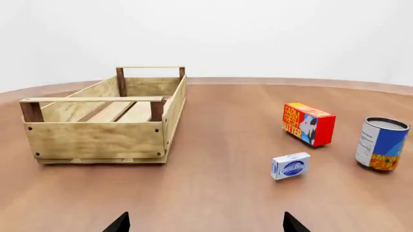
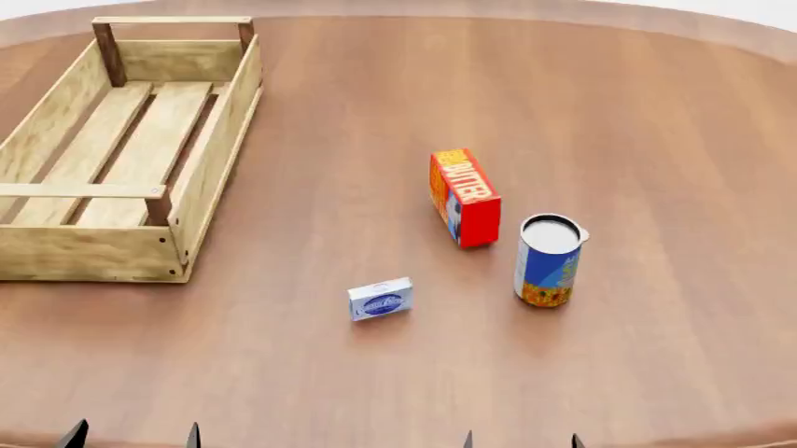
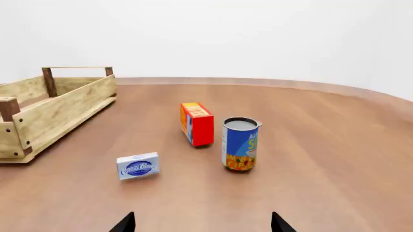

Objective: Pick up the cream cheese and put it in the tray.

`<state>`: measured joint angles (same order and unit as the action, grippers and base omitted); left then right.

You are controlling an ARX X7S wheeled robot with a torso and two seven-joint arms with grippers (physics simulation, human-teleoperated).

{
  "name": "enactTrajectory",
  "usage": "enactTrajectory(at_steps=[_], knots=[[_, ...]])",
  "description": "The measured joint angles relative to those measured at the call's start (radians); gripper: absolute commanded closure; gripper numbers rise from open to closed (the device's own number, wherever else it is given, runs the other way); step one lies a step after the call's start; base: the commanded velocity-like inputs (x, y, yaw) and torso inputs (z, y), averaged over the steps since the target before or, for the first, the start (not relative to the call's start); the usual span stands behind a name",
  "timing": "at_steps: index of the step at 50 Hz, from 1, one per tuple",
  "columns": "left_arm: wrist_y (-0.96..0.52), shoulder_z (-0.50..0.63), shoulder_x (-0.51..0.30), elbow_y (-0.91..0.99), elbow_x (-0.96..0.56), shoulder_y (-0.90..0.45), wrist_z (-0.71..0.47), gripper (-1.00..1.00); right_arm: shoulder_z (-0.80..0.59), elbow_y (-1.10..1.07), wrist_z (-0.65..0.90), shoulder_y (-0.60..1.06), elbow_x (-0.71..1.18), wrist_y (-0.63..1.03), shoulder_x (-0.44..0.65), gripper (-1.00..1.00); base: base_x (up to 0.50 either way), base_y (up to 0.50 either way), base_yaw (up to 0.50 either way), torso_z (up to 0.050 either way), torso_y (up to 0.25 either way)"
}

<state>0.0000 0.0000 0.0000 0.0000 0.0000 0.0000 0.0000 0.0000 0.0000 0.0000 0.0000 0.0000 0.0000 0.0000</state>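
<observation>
The cream cheese (image 2: 380, 300) is a small white-grey box with a blue oval logo, standing on its long edge on the wooden table; it also shows in the left wrist view (image 1: 290, 166) and the right wrist view (image 3: 137, 166). The tray (image 2: 215, 163), a light-wood slatted crate, stands empty at the far left; it shows in the left wrist view (image 1: 96, 140) and the right wrist view (image 3: 61, 111). My left gripper (image 2: 133, 437) and right gripper (image 2: 522, 441) are open and empty at the near table edge, well short of the box. Only their dark fingertips show.
A red-orange butter box (image 2: 465, 197) stands beyond the cream cheese to the right. A blue-and-orange can (image 2: 548, 260) stands upright right of it. The round brown table's far edge (image 2: 697, 19) curves behind them.
</observation>
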Motion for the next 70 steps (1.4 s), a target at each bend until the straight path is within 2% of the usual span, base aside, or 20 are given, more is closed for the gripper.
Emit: enactTrajectory(at_steps=[17, 46, 59, 70], knots=[[0.039, 0.028, -0.036, 0.061, -0.069, 0.041, -0.014, -1.00, -0.047, -0.038, 0.055, -0.031, 0.007, -0.040, 0.036, -1.00, 0.00, 0.00, 0.00, 0.000, 0.000], [0.480, 0.064, -0.088, 0.316, -0.046, 0.312, -0.082, -1.00, -0.091, -0.282, 0.274, -0.272, -0.164, -0.345, 0.085, -1.00, 0.00, 0.00, 0.00, 0.000, 0.000], [0.610, 0.066, -0.100, 0.328, -0.019, 0.353, -0.115, -1.00, -0.100, -0.298, 0.336, -0.303, -0.200, -0.419, 0.103, -1.00, 0.00, 0.00, 0.00, 0.000, 0.000], [0.669, 0.072, -0.111, 0.315, -0.013, 0.356, -0.136, -1.00, -0.111, -0.296, 0.363, -0.299, -0.224, -0.413, 0.112, -1.00, 0.00, 0.05, 0.00, 0.000, 0.000]])
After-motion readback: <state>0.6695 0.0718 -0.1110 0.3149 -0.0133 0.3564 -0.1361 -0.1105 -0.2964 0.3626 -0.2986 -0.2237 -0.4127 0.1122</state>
